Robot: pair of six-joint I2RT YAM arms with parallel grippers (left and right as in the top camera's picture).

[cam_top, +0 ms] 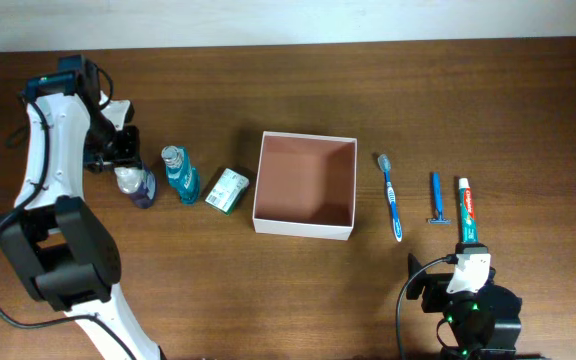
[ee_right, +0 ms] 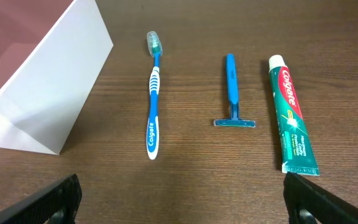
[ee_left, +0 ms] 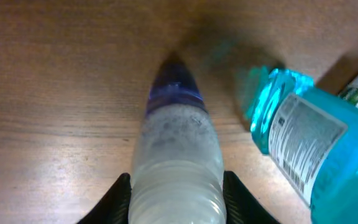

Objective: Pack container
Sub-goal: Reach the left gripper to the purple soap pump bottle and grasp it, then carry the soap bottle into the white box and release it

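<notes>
The container (cam_top: 303,228) is sitting at the table's centre, its pinkish-brown inside facing up. Well off at its 9 o'clock, the left gripper (cam_top: 125,162) is clasping a clear bottle with a purple end (ee_left: 176,143), its fingers (ee_left: 118,198) pressing on both sides. A teal bottle (cam_top: 180,175) is standing just at that bottle's 3 o'clock, and a green-and-white packet (cam_top: 228,190) is resting between it and the container. At the container's 3 o'clock a toothbrush (ee_right: 153,106), a razor (ee_right: 232,93) and a toothpaste tube (ee_right: 293,118) are lying side by side, apart. The right gripper (ee_right: 180,182) is hanging at the container's 5 o'clock, spread wide and holding nothing.
</notes>
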